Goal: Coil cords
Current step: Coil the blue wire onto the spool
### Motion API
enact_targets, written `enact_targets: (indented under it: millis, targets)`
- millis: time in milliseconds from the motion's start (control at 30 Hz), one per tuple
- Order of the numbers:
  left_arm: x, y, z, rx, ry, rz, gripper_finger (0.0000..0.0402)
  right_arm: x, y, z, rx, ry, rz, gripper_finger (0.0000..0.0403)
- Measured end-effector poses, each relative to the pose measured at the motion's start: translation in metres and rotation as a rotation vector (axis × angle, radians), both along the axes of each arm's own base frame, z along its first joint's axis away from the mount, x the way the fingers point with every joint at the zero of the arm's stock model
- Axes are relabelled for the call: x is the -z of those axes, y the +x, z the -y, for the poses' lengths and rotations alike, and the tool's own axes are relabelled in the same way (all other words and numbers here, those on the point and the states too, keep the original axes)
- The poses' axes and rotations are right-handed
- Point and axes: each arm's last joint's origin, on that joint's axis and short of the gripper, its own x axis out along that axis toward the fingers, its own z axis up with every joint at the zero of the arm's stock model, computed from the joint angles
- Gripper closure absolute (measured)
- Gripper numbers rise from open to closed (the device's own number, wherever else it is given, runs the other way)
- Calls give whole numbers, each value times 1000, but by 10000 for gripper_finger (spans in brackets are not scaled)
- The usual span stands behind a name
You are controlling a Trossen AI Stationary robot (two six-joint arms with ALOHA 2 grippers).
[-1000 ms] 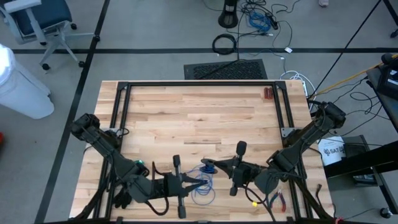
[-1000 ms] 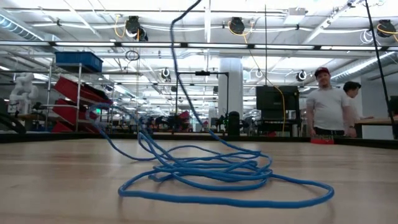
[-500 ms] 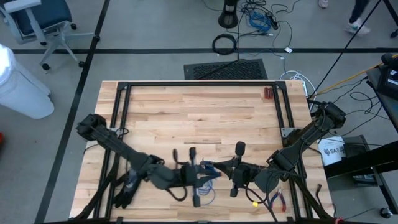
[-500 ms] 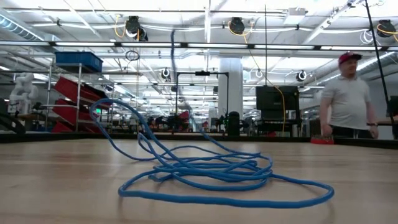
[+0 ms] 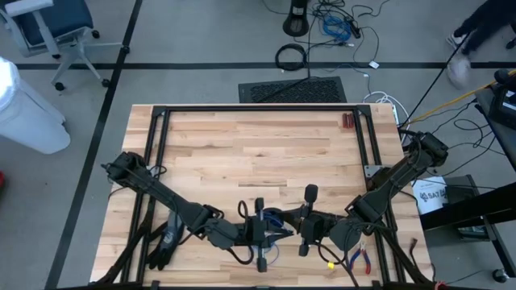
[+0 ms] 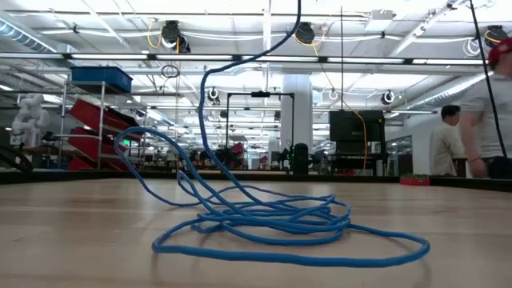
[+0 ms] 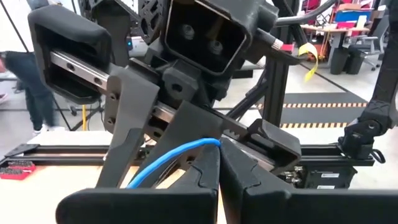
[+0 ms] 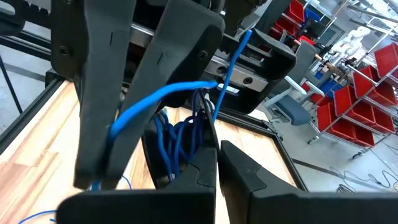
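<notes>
The left tool was closed on a strand of the blue cord, as was shown in the left wrist view, where the cord was seen running into the pinched fingertips. The right tool was likewise shut, and in its own wrist view a black spool was seen held at the closed fingertips, with loops of the cord wound on it. The two tools were brought nose to nose near the front edge of the surface, seemingly so that the strand could be passed or tensioned between them while a loop was formed. From the grips one strand was carried upward out of the low view, which suggested that it was held lifted to keep it clear of the rest. The bulk of the cord was left lying in a loose, untidy tangle on the surface, so the coiling was judged far from finished. A black glove lay beside the left arm, and red-handled pliers lay by the right arm
</notes>
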Motion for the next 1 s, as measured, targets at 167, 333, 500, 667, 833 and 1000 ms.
enact_targets:
  millis: [167, 333, 500, 667, 833, 1000]
  targets:
    - [-4, -1, 3, 8, 0, 38, 400, -1, 0, 0, 8, 13, 10, 403]
    - [-4, -4, 7, 16, 1, 37, 400, -1, 0, 1, 30, 9, 14, 403]
    - [-1, -9, 15, -6, 11, 22, 400, -5, 0, 2, 74, 19, 42, 403]
    - [-2, -13, 20, -44, 9, 30, 400, -4, -1, 2, 71, 14, 36, 403]
    - [-2, -13, 19, -73, 8, 30, 400, -4, 0, 2, 63, 17, 37, 403]
    - [2, -7, 7, -150, -29, -1, 400, -5, 0, 1, 68, 22, 48, 403]
